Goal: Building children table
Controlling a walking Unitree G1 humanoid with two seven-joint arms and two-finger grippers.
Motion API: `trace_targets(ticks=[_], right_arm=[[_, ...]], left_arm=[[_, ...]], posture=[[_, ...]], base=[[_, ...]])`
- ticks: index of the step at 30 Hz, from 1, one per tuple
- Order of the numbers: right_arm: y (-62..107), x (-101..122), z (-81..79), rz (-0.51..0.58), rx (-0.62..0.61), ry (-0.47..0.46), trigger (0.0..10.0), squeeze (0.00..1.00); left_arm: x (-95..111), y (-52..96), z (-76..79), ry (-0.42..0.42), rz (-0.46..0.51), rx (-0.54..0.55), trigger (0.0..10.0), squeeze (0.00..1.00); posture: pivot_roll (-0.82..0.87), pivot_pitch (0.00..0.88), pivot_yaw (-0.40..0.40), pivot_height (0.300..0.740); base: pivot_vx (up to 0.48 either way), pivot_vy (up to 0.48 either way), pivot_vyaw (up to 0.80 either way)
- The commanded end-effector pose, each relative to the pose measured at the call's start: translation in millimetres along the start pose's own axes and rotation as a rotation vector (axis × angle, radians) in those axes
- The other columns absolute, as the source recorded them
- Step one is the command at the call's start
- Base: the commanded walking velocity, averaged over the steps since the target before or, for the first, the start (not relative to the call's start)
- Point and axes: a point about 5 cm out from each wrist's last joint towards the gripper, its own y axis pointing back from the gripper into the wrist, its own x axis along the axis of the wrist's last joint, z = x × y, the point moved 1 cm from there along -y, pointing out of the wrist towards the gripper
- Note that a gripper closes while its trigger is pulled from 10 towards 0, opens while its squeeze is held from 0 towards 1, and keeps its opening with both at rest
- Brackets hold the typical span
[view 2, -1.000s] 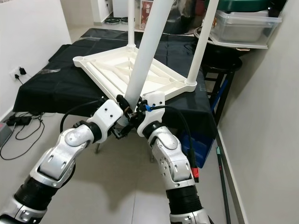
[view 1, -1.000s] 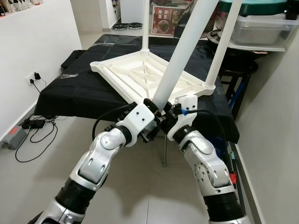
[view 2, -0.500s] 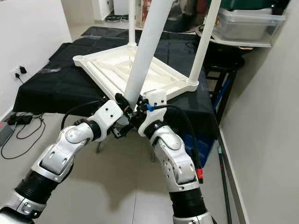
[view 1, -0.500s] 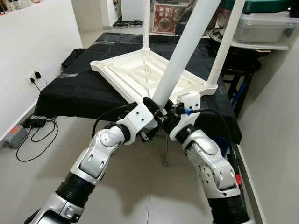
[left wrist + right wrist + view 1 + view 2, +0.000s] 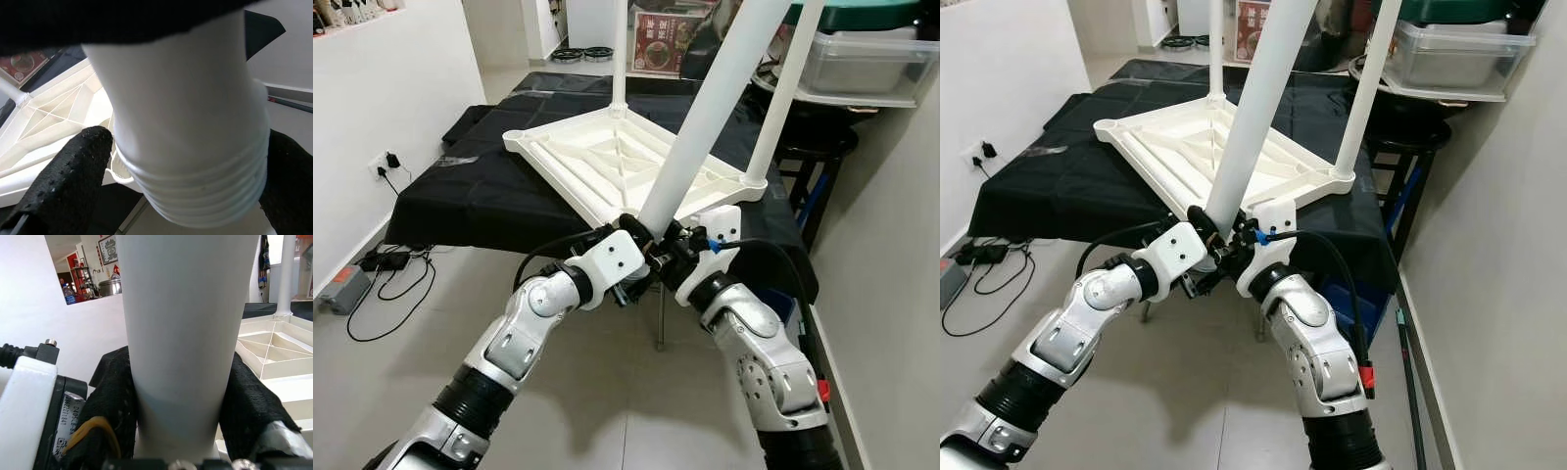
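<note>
A white children's tabletop (image 5: 597,162) lies upside down on a black-draped table (image 5: 460,196), with two white legs standing in its far and right corners. A third white table leg (image 5: 705,117) leans up and to the right from the tabletop's near corner. My left gripper (image 5: 638,235) and right gripper (image 5: 672,239) are both shut on this leg's lower end, from opposite sides. In the left wrist view the leg's threaded end (image 5: 205,196) shows between black fingers (image 5: 73,176). In the right wrist view the leg (image 5: 186,333) sits gripped between black pads (image 5: 249,406).
A white wall (image 5: 382,88) with a socket and cables stands to the left. Clear storage boxes (image 5: 862,59) on a shelf and a dark stool (image 5: 813,147) stand at the right. A grey wall (image 5: 901,294) closes the right side. Tiled floor (image 5: 607,392) lies below.
Both grippers have carried the leg's lower end a little to the right and slightly back toward me. The leg leans slightly more to the right.
</note>
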Motion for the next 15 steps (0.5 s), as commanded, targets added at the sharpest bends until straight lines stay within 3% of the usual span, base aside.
trace_targets(ticks=[1, 11, 12, 13, 15], right_arm=[[-4.2, -5.0, -18.7, -0.026, 0.099, -0.025, 0.0, 0.0], [-9.1, 0.4, -16.9, -0.024, 0.089, -0.026, 0.0, 0.0], [-9.4, 1.2, -17.3, -0.023, 0.089, -0.026, 0.0, 0.0], [-8.6, 1.4, -18.4, -0.021, 0.092, -0.026, 0.0, 0.0], [-8.6, 1.4, -18.4, -0.021, 0.092, -0.026, 0.0, 0.0]], left_arm=[[10.3, -5.6, 9.9, -0.027, 0.051, -0.04, 10.0, 0.0], [16.1, -10.2, 9.4, -0.018, 0.084, -0.046, 10.0, 0.0], [16.0, -9.8, 8.8, -0.013, 0.096, -0.04, 4.4, 0.0], [15.8, -8.4, 8.4, -0.013, 0.113, -0.035, 0.0, 0.0], [15.8, -8.4, 8.4, -0.013, 0.113, -0.035, 0.0, 0.0]], posture=[[0.09, 0.0, -0.029, 0.74], [0.08, 0.022, -0.022, 0.74], [0.07, 0.032, -0.018, 0.74], [0.07, 0.005, -0.02, 0.74], [0.07, 0.005, -0.02, 0.74]], base=[[0.0, 0.0, 0.0], [0.0, 0.0, 0.0], [0.0, 0.0, 0.0], [0.0, 0.0, 0.0], [0.0, 0.0, 0.0]])
